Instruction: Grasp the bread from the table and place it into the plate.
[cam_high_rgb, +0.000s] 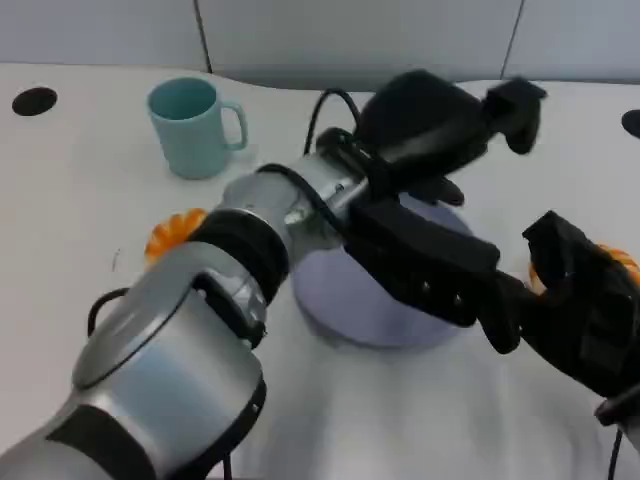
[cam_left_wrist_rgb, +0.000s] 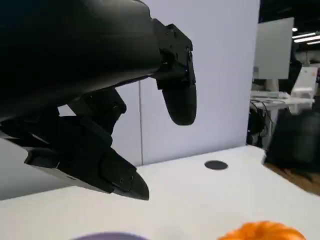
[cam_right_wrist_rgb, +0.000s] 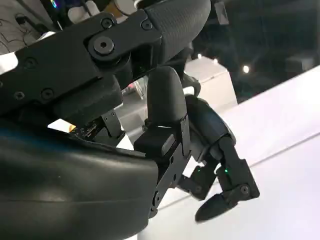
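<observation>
Black right hand is seen nearest, right of the round lavender plate; its finger state cannot be told. A ridged orange bread, roundish with no clear long axis, lies on the table just beyond it. A second orange bread lies left of the plate. The black left hand is held over the plate, fingers apart, empty. One teal mug stands beyond.

Our left forearm and left hand cover the plate; the mug stands clear, far on the table.
</observation>
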